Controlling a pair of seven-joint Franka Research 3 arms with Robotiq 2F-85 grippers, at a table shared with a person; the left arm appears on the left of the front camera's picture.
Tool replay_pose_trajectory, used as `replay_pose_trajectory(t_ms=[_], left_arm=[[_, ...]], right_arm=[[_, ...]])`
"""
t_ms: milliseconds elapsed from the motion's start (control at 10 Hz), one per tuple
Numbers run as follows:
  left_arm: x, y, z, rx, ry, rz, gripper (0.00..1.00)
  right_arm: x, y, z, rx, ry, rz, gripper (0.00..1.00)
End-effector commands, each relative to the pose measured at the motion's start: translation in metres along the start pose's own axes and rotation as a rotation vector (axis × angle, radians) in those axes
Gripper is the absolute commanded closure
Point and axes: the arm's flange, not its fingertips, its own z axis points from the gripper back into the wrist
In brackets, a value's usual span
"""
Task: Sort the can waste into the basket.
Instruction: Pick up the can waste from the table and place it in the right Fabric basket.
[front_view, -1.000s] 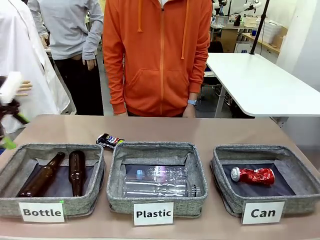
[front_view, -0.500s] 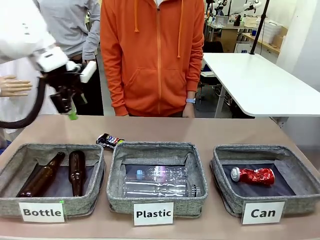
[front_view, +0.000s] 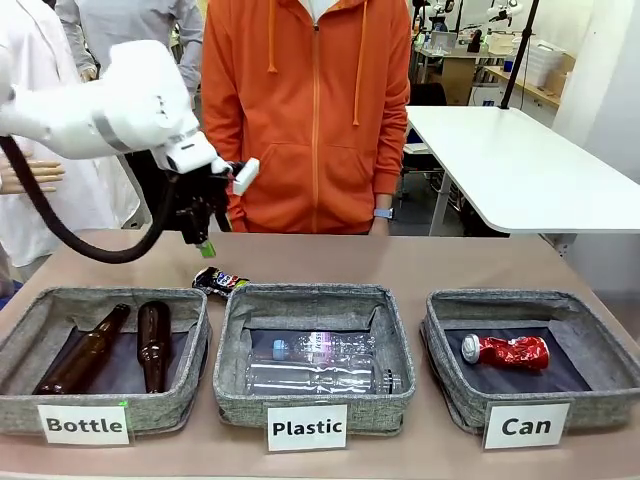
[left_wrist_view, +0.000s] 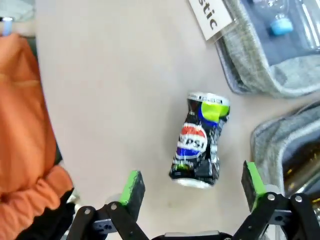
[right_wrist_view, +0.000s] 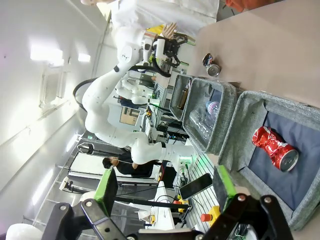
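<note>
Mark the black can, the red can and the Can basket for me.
black can (left_wrist_view: 196, 142), left wrist view, on its printed side.
red can (front_view: 510, 351), front view, on its crushed middle.
Can basket (front_view: 456, 405), front view, on its grey front wall.

Bright, even indoor light; wrist views bend at edges, perhaps slightly blurred.

- The "Plastic" basket (front_view: 310, 293) stands on the table (front_view: 450, 260).
- Left of it: the "Bottle" basket (front_view: 100, 296), two bottles (front_view: 153, 345) inside.
- Right of it: the "Can" basket (front_view: 520, 297), one crushed can (front_view: 505, 351) inside.
- Just behind its far left corner: a second crushed can (front_view: 218, 281).
</note>
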Motion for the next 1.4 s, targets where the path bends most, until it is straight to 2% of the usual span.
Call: replay_pose_trajectory(t_ms=[0, 400, 1300], left_arm=[[0.0, 0.016, -0.013, -0.056, 0.04, -0.013, 0.0], [0.001, 0.011, -0.062, -0.071, 0.052, -0.016, 0.0], [-0.007, 0.017, -0.108, -0.149, 0.119, 0.0, 0.0]], right_arm=[[-0.002, 0.002, 0.001, -0.005, 0.008, 0.016, 0.0], [-0.002, 0.002, 0.001, -0.005, 0.008, 0.016, 0.0], [-0.002, 0.002, 0.001, -0.005, 0.008, 0.016, 0.0]])
